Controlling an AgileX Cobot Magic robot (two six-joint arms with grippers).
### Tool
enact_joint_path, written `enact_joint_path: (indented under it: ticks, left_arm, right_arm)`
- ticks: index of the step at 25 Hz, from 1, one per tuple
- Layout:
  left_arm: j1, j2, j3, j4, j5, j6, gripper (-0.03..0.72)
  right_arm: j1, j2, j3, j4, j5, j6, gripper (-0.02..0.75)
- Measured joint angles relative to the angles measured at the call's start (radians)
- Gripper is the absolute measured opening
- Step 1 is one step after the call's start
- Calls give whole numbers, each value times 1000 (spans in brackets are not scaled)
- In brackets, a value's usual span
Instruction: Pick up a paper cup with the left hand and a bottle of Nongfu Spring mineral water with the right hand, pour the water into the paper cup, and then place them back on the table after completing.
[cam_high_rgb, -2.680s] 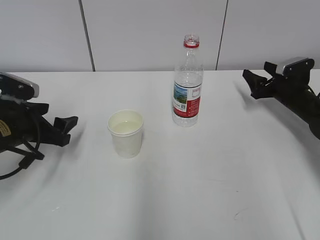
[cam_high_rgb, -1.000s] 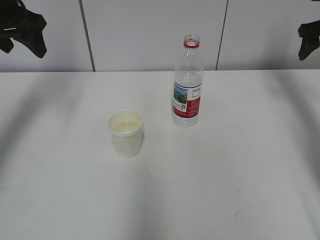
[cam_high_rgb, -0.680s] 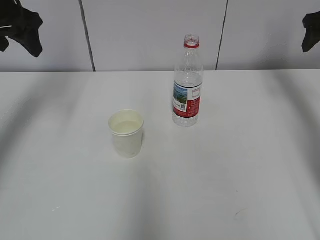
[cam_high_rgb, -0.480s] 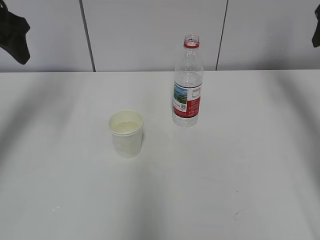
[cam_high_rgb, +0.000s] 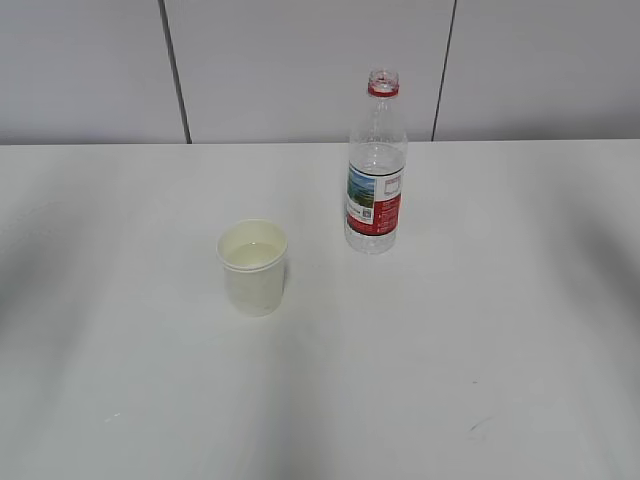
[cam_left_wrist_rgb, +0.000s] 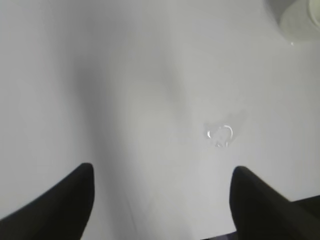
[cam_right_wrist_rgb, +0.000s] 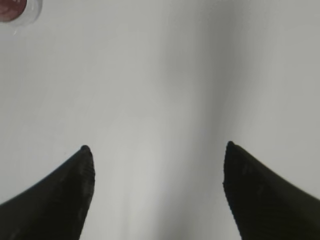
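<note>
The paper cup (cam_high_rgb: 253, 266) stands upright on the white table (cam_high_rgb: 450, 350) with clear water (cam_high_rgb: 251, 256) in it. The uncapped Nongfu Spring bottle (cam_high_rgb: 376, 165), with a red and white label, stands upright behind and to the right of the cup. Neither arm shows in the exterior view. My left gripper (cam_left_wrist_rgb: 162, 172) is open and empty, high above the table; the cup's edge (cam_left_wrist_rgb: 299, 22) shows at the top right of the left wrist view. My right gripper (cam_right_wrist_rgb: 156, 150) is open and empty above bare table; the bottle's red rim (cam_right_wrist_rgb: 15, 11) shows at the top left of the right wrist view.
A grey panelled wall (cam_high_rgb: 300, 60) stands behind the table's far edge. A small wet ring mark (cam_left_wrist_rgb: 220, 135) lies on the table in the left wrist view. A faint scuff (cam_high_rgb: 478, 425) marks the front right of the table.
Both arms have lifted away from the table and left the exterior view, the left one off the upper left, the right one off the upper right. Cup and bottle have not moved.
</note>
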Motion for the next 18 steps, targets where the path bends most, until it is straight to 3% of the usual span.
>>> enact_joint_path:
  ticks: [7, 18]
  left_arm:
    - [0, -269, 209, -53, 7, 0, 511]
    - [0, -586, 444, -80, -10, 0, 511]
  right_arm:
    - [0, -337, 284, 0, 2, -87, 592]
    - [0, -690, 503, -7, 9, -110, 592]
